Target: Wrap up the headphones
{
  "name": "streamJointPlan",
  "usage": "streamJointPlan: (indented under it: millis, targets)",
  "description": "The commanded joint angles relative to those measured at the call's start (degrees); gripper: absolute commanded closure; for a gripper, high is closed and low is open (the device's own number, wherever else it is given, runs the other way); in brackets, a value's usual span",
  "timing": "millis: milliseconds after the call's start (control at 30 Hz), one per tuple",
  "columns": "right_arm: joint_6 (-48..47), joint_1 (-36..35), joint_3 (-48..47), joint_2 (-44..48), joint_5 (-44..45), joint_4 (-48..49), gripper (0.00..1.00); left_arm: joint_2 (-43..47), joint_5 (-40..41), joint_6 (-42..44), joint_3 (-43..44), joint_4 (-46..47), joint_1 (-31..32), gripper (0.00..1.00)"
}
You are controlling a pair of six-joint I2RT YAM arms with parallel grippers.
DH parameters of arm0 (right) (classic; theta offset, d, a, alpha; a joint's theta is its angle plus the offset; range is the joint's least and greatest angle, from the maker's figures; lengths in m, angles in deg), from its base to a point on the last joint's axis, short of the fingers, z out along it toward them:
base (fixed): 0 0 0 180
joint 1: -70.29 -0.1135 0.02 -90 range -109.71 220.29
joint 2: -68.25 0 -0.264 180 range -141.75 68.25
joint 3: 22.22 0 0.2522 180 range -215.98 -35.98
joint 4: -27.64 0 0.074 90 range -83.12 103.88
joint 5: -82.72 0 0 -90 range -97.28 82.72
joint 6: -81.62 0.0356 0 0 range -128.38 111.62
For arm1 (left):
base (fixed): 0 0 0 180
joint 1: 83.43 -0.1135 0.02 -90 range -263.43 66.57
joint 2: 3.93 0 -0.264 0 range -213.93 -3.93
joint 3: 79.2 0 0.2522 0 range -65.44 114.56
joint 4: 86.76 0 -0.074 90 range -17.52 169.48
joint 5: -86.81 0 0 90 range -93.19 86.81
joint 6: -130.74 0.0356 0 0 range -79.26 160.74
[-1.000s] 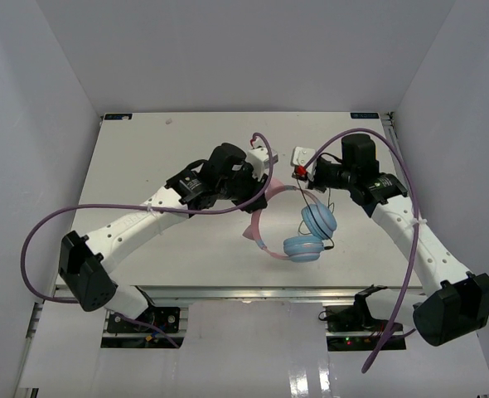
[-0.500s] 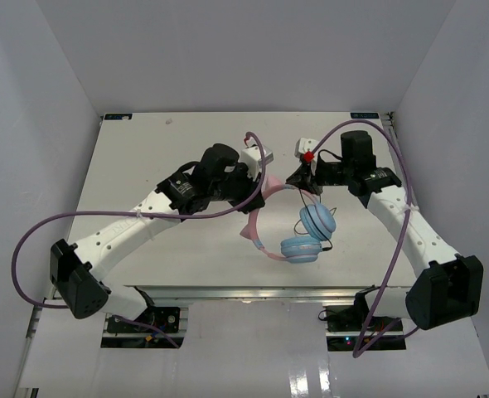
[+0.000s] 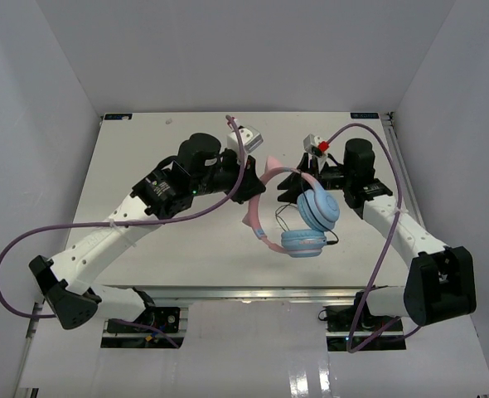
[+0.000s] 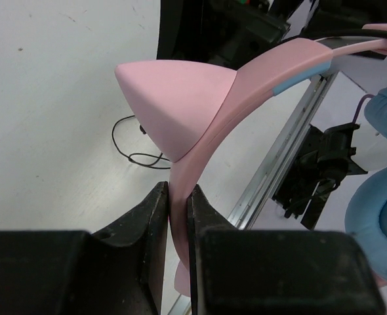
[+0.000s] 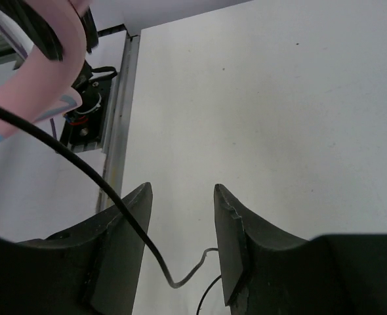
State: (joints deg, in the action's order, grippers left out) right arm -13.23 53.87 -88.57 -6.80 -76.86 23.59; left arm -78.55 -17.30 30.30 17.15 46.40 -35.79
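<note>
The headphones (image 3: 307, 224) hang above the table, with two light-blue ear cups (image 3: 317, 207) and a pink headband (image 3: 252, 217). My left gripper (image 3: 255, 181) is shut on the headband (image 4: 180, 190) just below a pink cat-ear point (image 4: 174, 98); the ear cups (image 4: 384, 223) hang at the right of that view. My right gripper (image 3: 301, 184) is open beside the upper ear cup. In the right wrist view the thin black cord (image 5: 82, 164) runs slack across the left finger and down between the open jaws (image 5: 182, 197), not pinched. More cord (image 4: 138, 141) lies coiled on the table.
The white table (image 3: 145, 166) has a metal rail along its front edge (image 3: 253, 292), with black fittings below it (image 4: 318, 170). Thick purple cables (image 3: 29, 249) loop off both arms. White walls close in the back and both sides.
My left arm has lifted the headphones higher and the ear cups have risen slightly. My right gripper has moved in, close to the upper ear cup.
</note>
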Motion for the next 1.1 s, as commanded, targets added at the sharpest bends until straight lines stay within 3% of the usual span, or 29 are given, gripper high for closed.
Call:
streamJointPlan:
  millis: [0, 233, 367, 533, 700, 767, 967, 1067]
  targets:
    - [16.97, -1.87, 4.88, 0.45, -3.84, 21.62, 0.47, -0.63, 0.16, -4.77, 8.38, 2.81, 0.26, 1.0]
    - [27.95, -4.24, 11.45, -0.73, -3.47, 37.93, 0.46, -5.0, 7.37, -9.32, 19.2, 1.63, 0.35, 1.0]
    - [33.67, -4.32, 14.26, -0.36, -3.28, 45.56, 0.47, -6.15, 16.22, -13.2, 23.76, 1.7, 0.26, 1.0]
    - [33.58, -4.33, 16.91, 2.04, -2.94, 45.72, 0.54, -5.64, 30.87, -16.63, 24.75, 2.49, 0.2, 1.0]
    - [33.65, -4.35, 18.19, 4.1, -2.01, 45.24, 0.74, -5.01, 43.48, -19.69, 24.24, 4.37, 0.18, 1.0]
    - [33.55, -4.4, 18.42, 4.65, -1.85, 44.64, 0.82, -4.33, 46.92, -20.63, 22.71, 6.28, 0.19, 1.0]
    - [31.53, -4.5, 18.48, 6.5, -1.36, 41.68, 0.89, -4.83, 52.56, -20.09, 21.1, 11.57, 0.18, 1.0]
    - [25.57, -4.9, 17.2, 8.67, -0.93, 33.95, 0.92, -6.64, 56.64, -16.24, 21.98, 11.83, 0.07, 1.0]
